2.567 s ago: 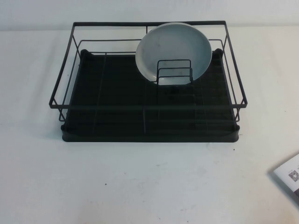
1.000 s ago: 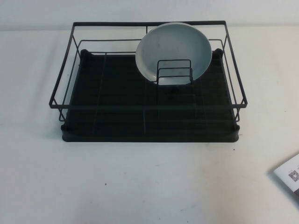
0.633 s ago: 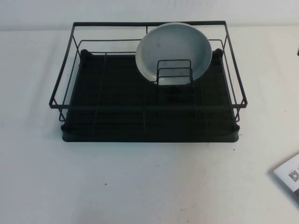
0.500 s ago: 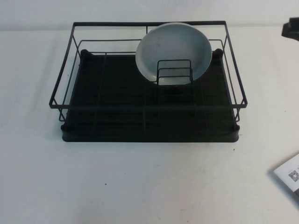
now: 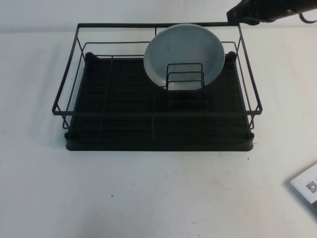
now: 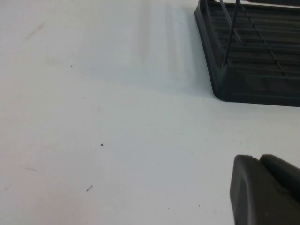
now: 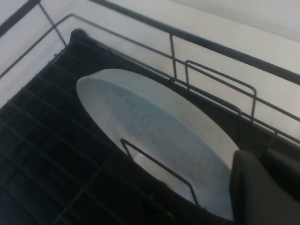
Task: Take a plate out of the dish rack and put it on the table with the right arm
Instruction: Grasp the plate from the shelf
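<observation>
Nearest to you, the white table (image 5: 158, 193) lies bare along its front apart from a few tiny dark specks, and a white printed card (image 5: 306, 186) pokes in at the right edge.

The left gripper (image 6: 265, 190) does not appear in the high view. Your left wrist camera catches both dark fingers of it, low over the table and well short of the near corner of the dish rack's tray base (image 6: 248, 86), and it is closed.

Further back, the black wire dish rack (image 5: 63, 91) sits squarely on the table, its black tray base (image 5: 158, 141) under the frame. Your plate (image 5: 184, 54), round and pale grey-blue, is inside the rack, in the far right part. It stands tilted on its edge, leaning back toward the far rail, with its lower rim behind the small wire divider loop (image 5: 185, 77).

Farthest away, the right arm (image 5: 270, 10) comes in at the top right, above the rack's far right corner. In your right wrist camera the right gripper (image 7: 262, 187) hangs over the plate's rim (image 7: 154, 136) without visibly touching it. Both dark fingers show there, nearly closed together.
</observation>
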Controlling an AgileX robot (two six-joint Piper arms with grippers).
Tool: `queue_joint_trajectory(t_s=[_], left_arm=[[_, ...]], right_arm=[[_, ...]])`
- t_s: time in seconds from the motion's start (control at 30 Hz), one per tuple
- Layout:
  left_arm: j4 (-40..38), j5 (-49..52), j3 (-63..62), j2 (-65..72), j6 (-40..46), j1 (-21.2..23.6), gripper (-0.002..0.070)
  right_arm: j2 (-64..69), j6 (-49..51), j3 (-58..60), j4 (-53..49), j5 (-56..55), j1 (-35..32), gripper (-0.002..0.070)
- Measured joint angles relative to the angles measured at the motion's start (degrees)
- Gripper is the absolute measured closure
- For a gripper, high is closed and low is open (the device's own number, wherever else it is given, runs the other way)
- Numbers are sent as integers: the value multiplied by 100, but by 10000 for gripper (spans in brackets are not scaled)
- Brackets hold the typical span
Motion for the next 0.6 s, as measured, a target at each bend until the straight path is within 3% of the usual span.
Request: queue_joint_trajectory(t_s=[0.07, 0.3, 0.6], left_arm=[[0, 0, 0, 0, 0, 0, 679], [0, 0, 0, 0, 0, 0, 679], [0, 0, 0, 0, 0, 0, 679]], right_arm=[[274, -194, -477, -127, 278, 103, 624], [795, -794, -1326, -504, 707, 330, 352], [955, -1292, -1400, -598, 515, 336, 302]])
